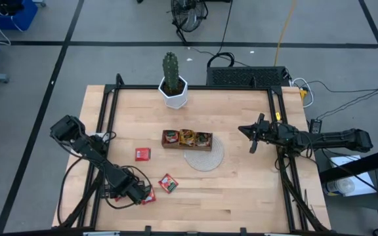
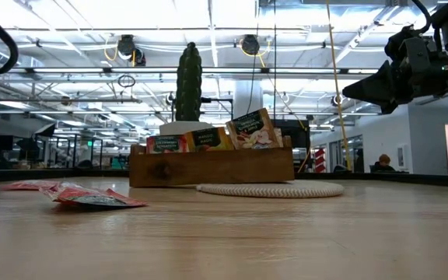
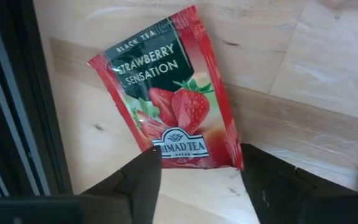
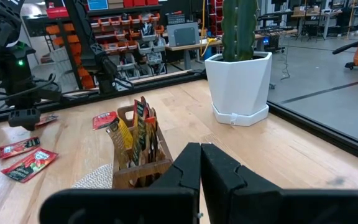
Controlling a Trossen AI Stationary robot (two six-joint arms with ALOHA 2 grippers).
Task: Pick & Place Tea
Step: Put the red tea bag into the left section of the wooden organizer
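Observation:
A red strawberry tea sachet lies flat on the wooden table near its front left corner. My left gripper points steeply down over the sachet's near end and is open, one finger at each near corner. Three more red sachets lie flat on the table. The brown wooden tray at mid-table holds several sachets standing on edge. My right gripper hangs shut and level at the right, clear of everything. My left gripper's fingertips stand at the two corners of the sachet's near edge, coming from above. Whether they touch the sachet, I cannot tell. The sachet lies flat on the table.
A round woven mat lies against the tray's near side. A cactus in a white pot stands at the far edge. The black frame rail runs close beside the left gripper. Bare wood lies between the tray and the front edge.

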